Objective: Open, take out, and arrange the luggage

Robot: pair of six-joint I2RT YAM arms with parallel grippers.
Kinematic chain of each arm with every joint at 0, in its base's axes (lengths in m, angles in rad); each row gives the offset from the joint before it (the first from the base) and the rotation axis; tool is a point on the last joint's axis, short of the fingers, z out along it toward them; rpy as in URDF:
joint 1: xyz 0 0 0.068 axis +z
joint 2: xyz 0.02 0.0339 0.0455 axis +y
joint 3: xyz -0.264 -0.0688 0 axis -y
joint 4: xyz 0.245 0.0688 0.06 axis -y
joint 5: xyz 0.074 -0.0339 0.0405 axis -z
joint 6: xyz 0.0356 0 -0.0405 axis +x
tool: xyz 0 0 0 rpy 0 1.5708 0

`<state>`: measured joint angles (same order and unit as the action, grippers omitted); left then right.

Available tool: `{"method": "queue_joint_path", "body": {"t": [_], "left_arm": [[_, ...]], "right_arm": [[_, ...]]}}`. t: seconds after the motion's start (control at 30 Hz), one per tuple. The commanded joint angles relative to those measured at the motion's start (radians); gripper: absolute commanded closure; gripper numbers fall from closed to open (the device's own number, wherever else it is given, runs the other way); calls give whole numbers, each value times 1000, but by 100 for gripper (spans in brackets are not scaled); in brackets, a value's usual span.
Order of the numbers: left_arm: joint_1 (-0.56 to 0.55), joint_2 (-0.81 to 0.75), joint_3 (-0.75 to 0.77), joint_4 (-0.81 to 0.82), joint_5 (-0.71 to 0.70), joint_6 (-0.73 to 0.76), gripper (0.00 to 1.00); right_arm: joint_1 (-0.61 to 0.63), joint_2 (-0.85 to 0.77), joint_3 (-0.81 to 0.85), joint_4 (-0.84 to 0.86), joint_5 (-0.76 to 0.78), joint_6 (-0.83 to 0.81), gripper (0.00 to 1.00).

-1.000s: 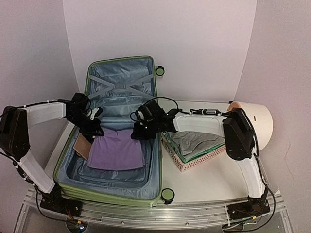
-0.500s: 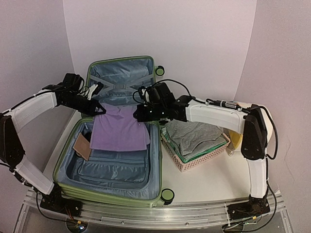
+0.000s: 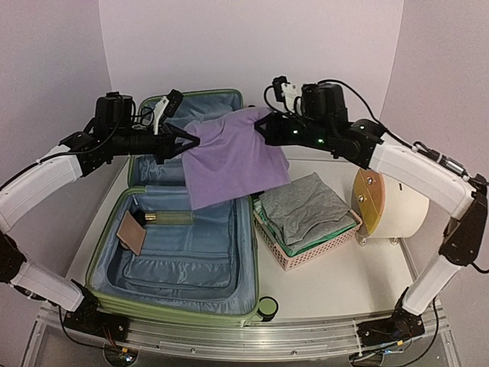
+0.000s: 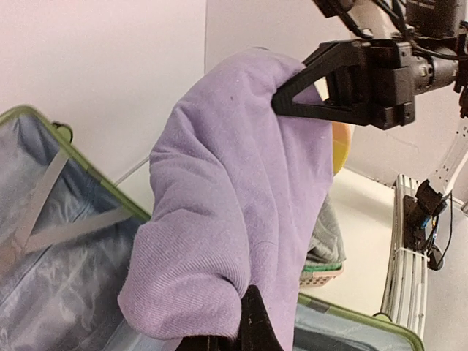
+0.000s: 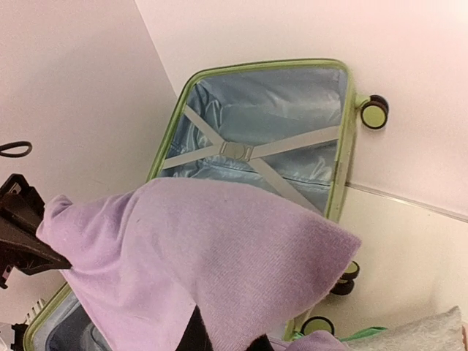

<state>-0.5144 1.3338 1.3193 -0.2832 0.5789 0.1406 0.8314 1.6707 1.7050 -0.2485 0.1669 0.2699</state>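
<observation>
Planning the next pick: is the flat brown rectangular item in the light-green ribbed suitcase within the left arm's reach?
Probably not yet: the left gripper is shut on the purple knit top, though the brown item lies uncovered.

I count two end effectors of my own, the left end effector (image 3: 183, 140) and the right end effector (image 3: 263, 128), with one purple top (image 3: 233, 157) between them. There is one luggage (image 3: 176, 308), with two crossed straps (image 5: 235, 150) in its lid. My right wrist view shows three of its wheels (image 5: 374, 114). Inside it lie one flat brown case (image 3: 132, 232) and one slim greenish tube (image 3: 164, 218). On the bench (image 3: 336, 279) stand one pink slotted basket (image 3: 302, 256) and one cream drum (image 3: 409, 210). The basket holds grey folded cloth (image 3: 306, 210), one piece or perhaps two; I cannot tell.
</observation>
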Motion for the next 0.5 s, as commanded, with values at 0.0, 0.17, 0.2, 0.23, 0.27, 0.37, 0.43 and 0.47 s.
{"method": "queue_joint_path", "body": {"t": [0.0, 0.17, 0.2, 0.23, 0.27, 0.37, 0.43, 0.47], "left_arm": [[-114, 6, -9, 208, -100, -77, 100], [-270, 55, 0, 279, -205, -188, 100], [-303, 66, 4, 300, -215, -195, 100], [-332, 79, 12, 311, -234, -203, 100], [-362, 91, 17, 314, -240, -210, 100], [-414, 127, 34, 322, -255, -253, 100], [-444, 154, 39, 333, -260, -278, 100], [-449, 161, 41, 338, -260, -286, 100]], "right_arm": [[-36, -143, -87, 26, 64, -51, 100], [-68, -289, -181, -67, 146, -63, 100], [-73, -315, -195, -87, 162, -68, 100], [-76, -347, -210, -106, 174, -73, 100], [-79, -368, -224, -121, 188, -78, 100], [-88, -414, -256, -164, 225, -91, 100], [-100, -449, -292, -187, 250, -100, 100], [-106, -457, -299, -194, 255, -102, 100]]}}
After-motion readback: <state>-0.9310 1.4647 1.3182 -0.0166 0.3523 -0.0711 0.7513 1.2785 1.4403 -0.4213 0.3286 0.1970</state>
